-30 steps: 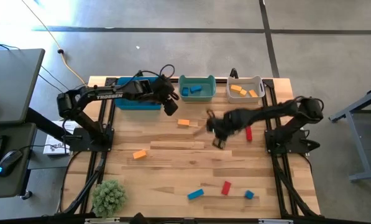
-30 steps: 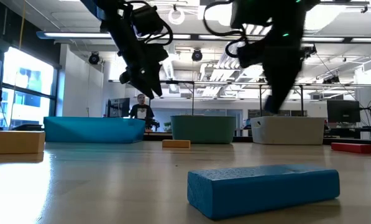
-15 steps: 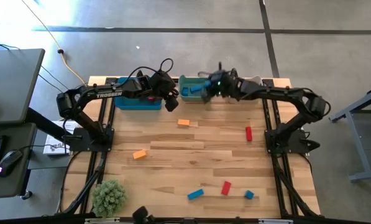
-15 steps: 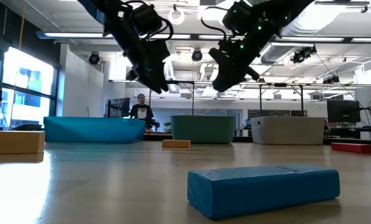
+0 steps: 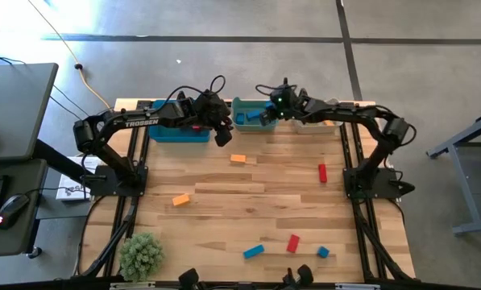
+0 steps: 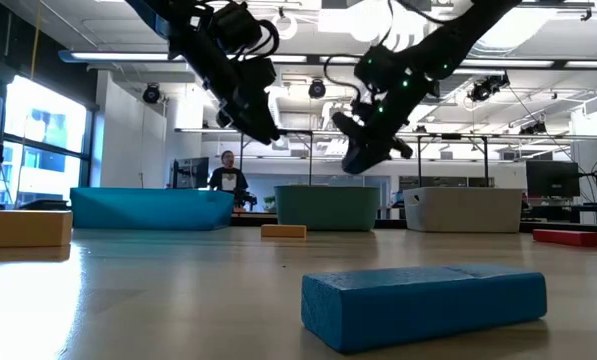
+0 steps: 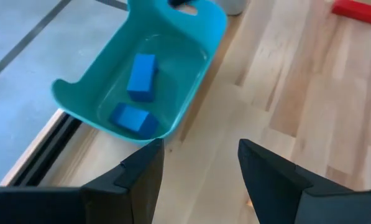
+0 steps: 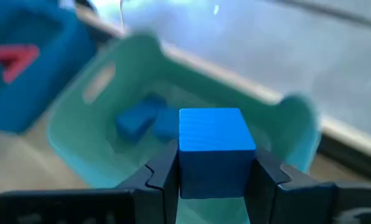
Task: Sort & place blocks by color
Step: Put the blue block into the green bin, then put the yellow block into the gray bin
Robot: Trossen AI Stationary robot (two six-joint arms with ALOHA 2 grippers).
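The right gripper (image 8: 213,177) has its jaws clamped on a blue cube (image 8: 216,149) and hangs over the teal bin (image 5: 256,115), so the step in hand looks like the drop-off of a blue piece. Next it would need to part its jaws squarely above the bin's hollow, not its rim, so the cube falls in beside the two blue blocks (image 7: 135,96) already lying there.

The left gripper (image 5: 221,134) waits just beside the teal bin, at the corner of the blue bin (image 5: 163,133), jaws apart and empty.

Counting on the surface in front of the teal bin: two orange blocks (image 5: 238,159), two red blocks (image 5: 322,172) and two blue ones (image 5: 253,251). The white bin (image 5: 334,104) on the teal bin's far side holds orange pieces, about three. Bins: three.
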